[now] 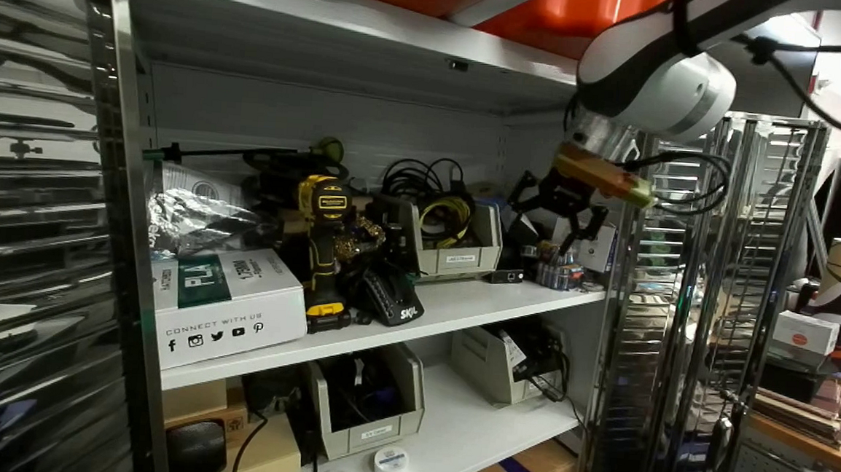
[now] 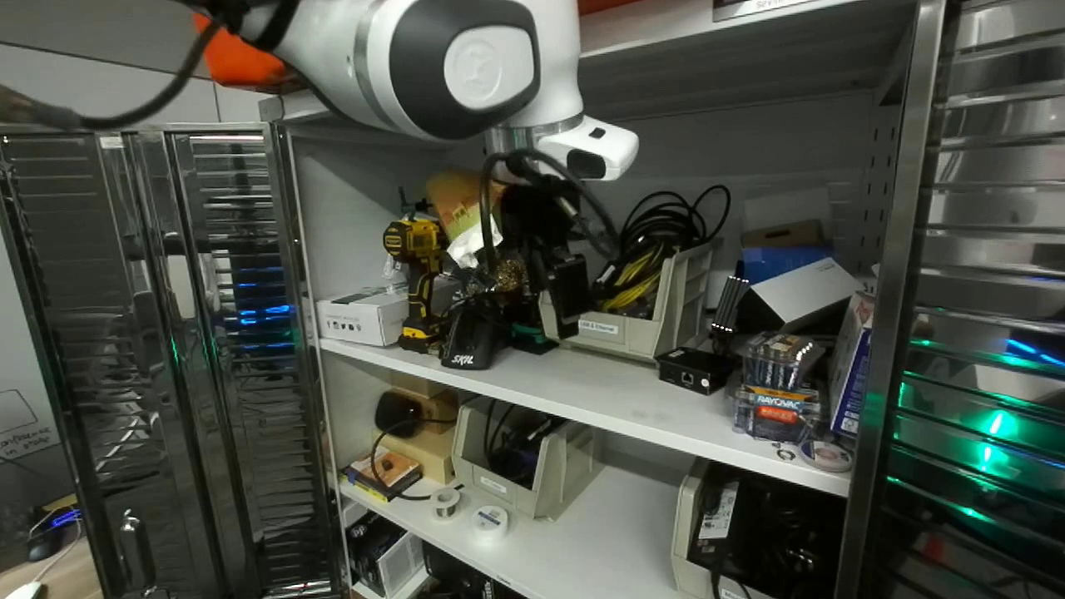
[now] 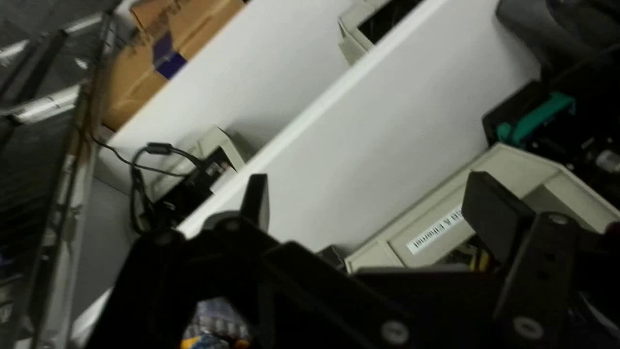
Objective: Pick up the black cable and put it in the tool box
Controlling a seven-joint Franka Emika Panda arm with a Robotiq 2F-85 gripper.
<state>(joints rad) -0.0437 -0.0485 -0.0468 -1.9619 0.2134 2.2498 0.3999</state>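
My gripper [image 1: 544, 225] is open and empty, over the right part of the upper shelf. In the wrist view [image 3: 373, 198] its two fingers are wide apart with nothing between them. A coil of black cable [image 1: 413, 179] sticks up from a grey bin [image 1: 430, 263] labelled for USB and Ethernet, beside a yellow cable. The coil [image 2: 666, 220] and bin [image 2: 639, 335] also show behind the gripper [image 2: 567, 298]. Another black cable [image 3: 137, 174] hangs from a lower bin [image 1: 485, 357]. Which cable is the task's I cannot tell. No clear tool box shows, only open bins.
The upper shelf holds a yellow drill [image 1: 323, 245], a SKIL charger [image 1: 388, 292], a white box [image 1: 230, 305], a small black box [image 2: 695, 372] and battery packs [image 2: 778, 399]. Metal doors [image 1: 649, 316] flank the shelves. A loop of robot cable [image 1: 723, 189] hangs by the wrist.
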